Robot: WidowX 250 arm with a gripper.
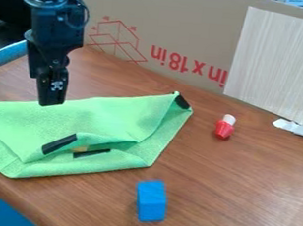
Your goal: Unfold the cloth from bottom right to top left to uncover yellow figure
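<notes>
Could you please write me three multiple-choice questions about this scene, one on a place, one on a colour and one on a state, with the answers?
1. Where is the small red piece with the white top?
A) On top of the cloth
B) Right of the cloth in the picture
C) Left of the cloth in the picture

2. What colour is the block?
A) Blue
B) Yellow
C) Red

3. What state is the cloth in?
A) Spread out flat in a single layer
B) Rolled into a tight tube
C) Folded over on itself

Answers:
1: B, as bare table shows between the cloth's right edge and the piece.
2: A, as its top and side faces are both blue.
3: C, as an upper layer lies over a lower one, with a gap between them toward the near edge.
</notes>
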